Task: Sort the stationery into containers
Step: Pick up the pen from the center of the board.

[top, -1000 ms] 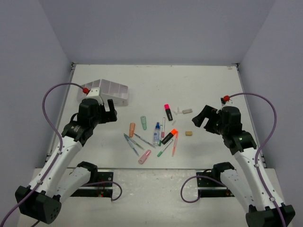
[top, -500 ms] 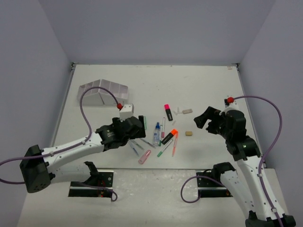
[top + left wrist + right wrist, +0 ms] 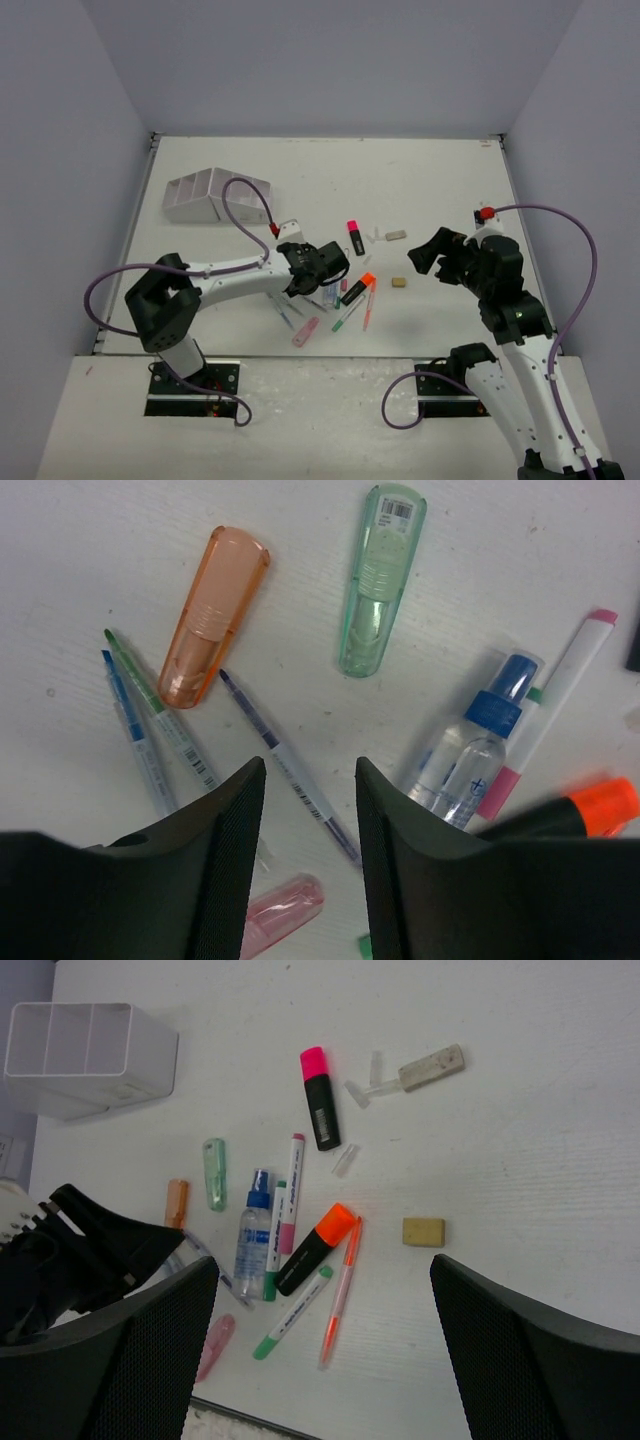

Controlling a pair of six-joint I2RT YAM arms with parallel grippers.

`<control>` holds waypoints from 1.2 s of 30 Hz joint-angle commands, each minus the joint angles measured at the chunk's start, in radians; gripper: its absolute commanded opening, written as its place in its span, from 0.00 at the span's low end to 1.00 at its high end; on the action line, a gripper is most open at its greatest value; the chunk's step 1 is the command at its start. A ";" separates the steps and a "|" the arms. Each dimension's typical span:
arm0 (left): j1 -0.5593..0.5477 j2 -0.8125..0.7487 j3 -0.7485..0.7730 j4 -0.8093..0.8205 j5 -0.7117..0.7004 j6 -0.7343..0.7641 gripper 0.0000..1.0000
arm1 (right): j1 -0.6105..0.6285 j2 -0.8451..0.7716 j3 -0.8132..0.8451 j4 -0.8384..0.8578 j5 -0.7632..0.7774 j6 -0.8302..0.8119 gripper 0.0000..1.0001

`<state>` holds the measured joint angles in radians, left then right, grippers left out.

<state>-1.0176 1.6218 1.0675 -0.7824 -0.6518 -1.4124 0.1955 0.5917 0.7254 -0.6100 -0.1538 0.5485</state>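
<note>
Since a second ago the left arm has swung away from the white organiser (image 3: 200,195) at the far left of the table (image 3: 430,180) and stretched out low over the scattered stationery, and its jaws have narrowed from wide to about half open.

From the left wrist, a thin clear pen (image 3: 270,738) with a dark blue tip lies on the table in the gap of the left gripper (image 3: 308,780). Its long axis runs on a slant across that gap, tip up and to the left, tail down and to the right, so the fingers would meet it obliquely rather than square. Neither finger touches it as far as can be seen, and nothing is held.

Just left of it lie two more slim pens, one green-tipped (image 3: 160,720) and one blue (image 3: 135,735), both narrow, smooth and low to the surface. Beyond sit a translucent orange capsule-shaped case (image 3: 213,615) and a pale green one (image 3: 378,580), ribbed at the middle. To the right are a clear bottle (image 3: 475,745) with a blue cap, glossy and round, and a white marker (image 3: 560,700) with a pink end.

The right gripper (image 3: 435,250) hangs wide open and empty, well apart from this pen and nearer the tan eraser (image 3: 423,1231), so the left arm is plainly the closer one
</note>
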 commanded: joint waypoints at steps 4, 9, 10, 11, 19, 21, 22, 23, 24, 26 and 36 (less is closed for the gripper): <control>-0.006 0.132 0.095 -0.095 0.014 -0.154 0.41 | 0.002 0.000 0.019 0.037 -0.058 -0.019 0.89; -0.006 0.151 0.063 -0.030 0.053 -0.148 0.38 | 0.001 0.005 0.016 0.046 -0.086 -0.020 0.89; -0.006 0.162 0.066 -0.027 0.060 -0.146 0.37 | 0.001 0.004 0.014 0.050 -0.093 -0.021 0.89; -0.006 0.169 0.069 -0.025 0.067 -0.143 0.37 | 0.002 0.004 0.015 0.052 -0.097 -0.021 0.89; -0.013 0.183 0.031 -0.009 0.108 -0.166 0.36 | 0.002 0.003 0.017 0.049 -0.104 -0.022 0.89; -0.018 0.177 0.022 -0.006 0.101 -0.171 0.36 | 0.002 0.004 0.015 0.050 -0.108 -0.022 0.89; -0.018 0.177 0.018 0.000 0.099 -0.171 0.36 | 0.002 0.005 0.014 0.050 -0.111 -0.022 0.89; -0.018 0.180 0.015 0.006 0.099 -0.168 0.35 | 0.002 0.005 0.014 0.050 -0.112 -0.021 0.89; -0.019 0.184 0.012 0.016 0.103 -0.162 0.33 | 0.002 0.005 0.012 0.049 -0.112 -0.022 0.89; -0.018 0.192 0.006 0.030 0.110 -0.154 0.33 | 0.002 0.002 0.012 0.049 -0.112 -0.021 0.89; -0.024 0.216 -0.007 0.097 0.127 -0.130 0.22 | 0.003 -0.017 0.006 0.058 -0.127 -0.023 0.90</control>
<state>-1.0325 1.8065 1.0940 -0.7511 -0.5474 -1.5264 0.1955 0.5884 0.7254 -0.5928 -0.2439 0.5385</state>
